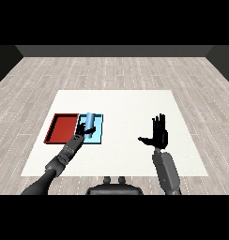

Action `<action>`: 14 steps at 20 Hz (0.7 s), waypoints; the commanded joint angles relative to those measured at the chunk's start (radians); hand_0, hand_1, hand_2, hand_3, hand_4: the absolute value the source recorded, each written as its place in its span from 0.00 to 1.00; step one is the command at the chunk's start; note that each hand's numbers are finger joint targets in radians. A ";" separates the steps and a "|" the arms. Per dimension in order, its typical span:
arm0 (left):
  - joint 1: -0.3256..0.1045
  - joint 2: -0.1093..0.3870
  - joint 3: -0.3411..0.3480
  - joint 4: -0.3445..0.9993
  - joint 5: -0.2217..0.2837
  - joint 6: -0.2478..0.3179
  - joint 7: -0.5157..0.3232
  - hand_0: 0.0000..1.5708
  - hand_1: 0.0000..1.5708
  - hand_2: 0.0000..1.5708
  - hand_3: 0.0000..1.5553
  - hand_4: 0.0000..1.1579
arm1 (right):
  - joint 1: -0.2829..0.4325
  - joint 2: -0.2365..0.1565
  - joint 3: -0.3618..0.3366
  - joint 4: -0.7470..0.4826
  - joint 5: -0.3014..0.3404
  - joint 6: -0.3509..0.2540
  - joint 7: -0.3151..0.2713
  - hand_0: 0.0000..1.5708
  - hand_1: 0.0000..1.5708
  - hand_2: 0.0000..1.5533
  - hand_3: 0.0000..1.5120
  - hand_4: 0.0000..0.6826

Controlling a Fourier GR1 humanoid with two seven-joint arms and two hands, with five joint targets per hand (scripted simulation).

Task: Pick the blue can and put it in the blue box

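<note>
The blue can [90, 121] is held in my left hand at the light blue tray [98, 136], pointing away from me. My left hand [81, 132] is over the tray's near left part, its fingers curled against the can's near end. The red tray [61, 128] lies directly left of the blue one. My right hand [158, 133] is raised over the right half of the table, fingers straight and thumb spread, holding nothing.
The white table [125, 108] stretches behind and between the hands. A grey plank floor surrounds it.
</note>
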State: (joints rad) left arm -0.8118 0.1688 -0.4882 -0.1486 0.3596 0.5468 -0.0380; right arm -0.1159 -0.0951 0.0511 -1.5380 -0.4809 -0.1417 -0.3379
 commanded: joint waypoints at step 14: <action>-0.086 -0.021 0.078 0.140 -0.024 0.009 0.029 0.00 0.00 0.00 0.00 0.00 | 0.039 0.014 -0.020 0.022 0.009 0.053 -0.052 0.00 0.00 0.00 0.00 0.00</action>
State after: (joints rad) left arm -0.8826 0.1590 -0.4164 -0.0208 0.3501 0.4966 -0.0094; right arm -0.1180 -0.0839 0.0332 -1.5105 -0.4646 -0.1261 -0.3604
